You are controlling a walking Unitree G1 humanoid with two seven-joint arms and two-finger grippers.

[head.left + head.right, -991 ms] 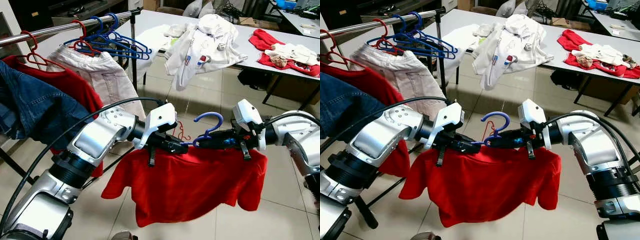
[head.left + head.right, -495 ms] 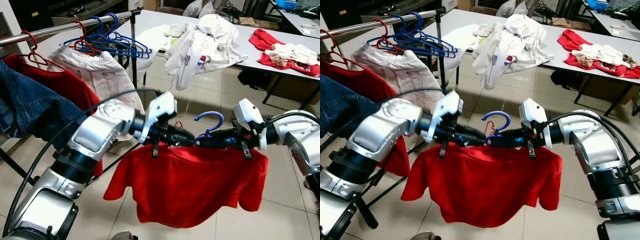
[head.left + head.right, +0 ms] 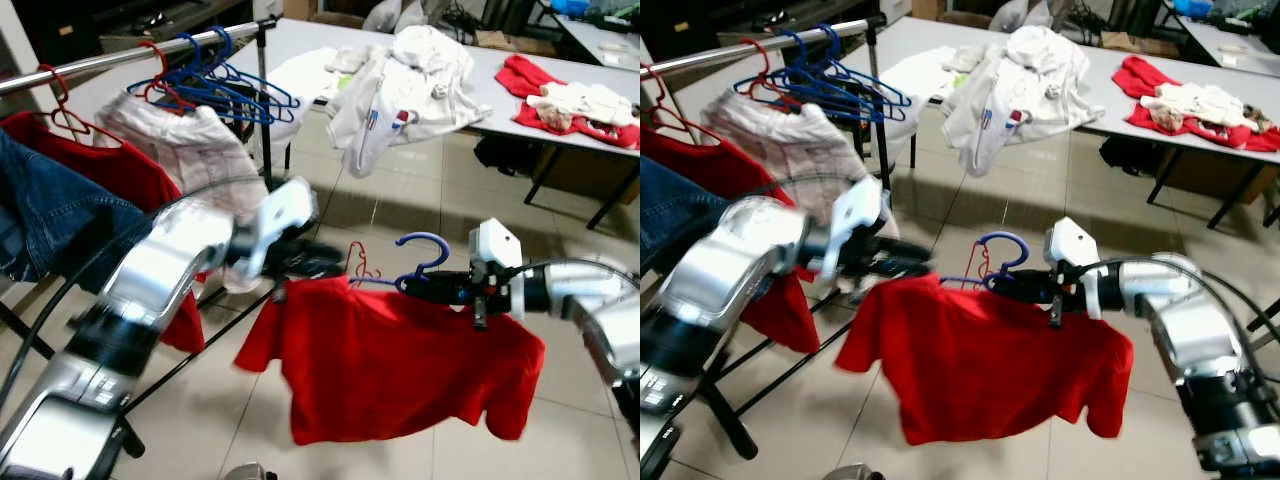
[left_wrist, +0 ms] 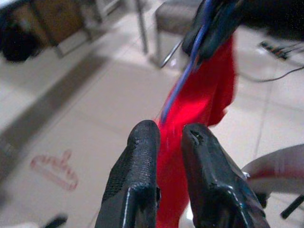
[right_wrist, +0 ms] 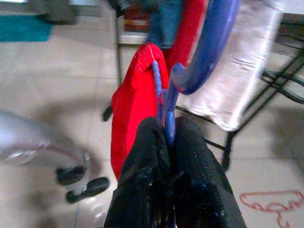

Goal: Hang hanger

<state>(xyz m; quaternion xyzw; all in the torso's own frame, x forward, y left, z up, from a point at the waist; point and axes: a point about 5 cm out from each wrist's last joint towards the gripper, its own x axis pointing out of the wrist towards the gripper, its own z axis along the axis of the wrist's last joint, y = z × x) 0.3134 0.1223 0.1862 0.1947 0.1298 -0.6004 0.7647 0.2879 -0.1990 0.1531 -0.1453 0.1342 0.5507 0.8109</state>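
A blue hanger [image 3: 424, 250] carries a red shirt [image 3: 400, 370] in the air over the floor. My right gripper [image 3: 428, 290] is shut on the hanger's neck just under the hook, as the right wrist view shows [image 5: 167, 129]. My left gripper [image 3: 325, 268], blurred, is to the left of the shirt's shoulder and apart from it. In the left wrist view its fingertips [image 4: 145, 137] stand slightly apart with nothing between them, and the shirt [image 4: 199, 104] hangs beyond. The clothes rail [image 3: 130, 57] runs along the back left.
On the rail hang several blue and red hangers [image 3: 230, 90], light shorts [image 3: 185, 145], a red garment [image 3: 110, 175] and jeans [image 3: 50, 215]. A red hanger [image 3: 362, 265] lies on the floor. A table [image 3: 300, 45] behind holds white clothes [image 3: 410, 80] and red clothes [image 3: 570, 105].
My left gripper has let go of the hanger beside its neck and pulled back to the left. The shirt now hangs from the right gripper alone and has shifted slightly right.
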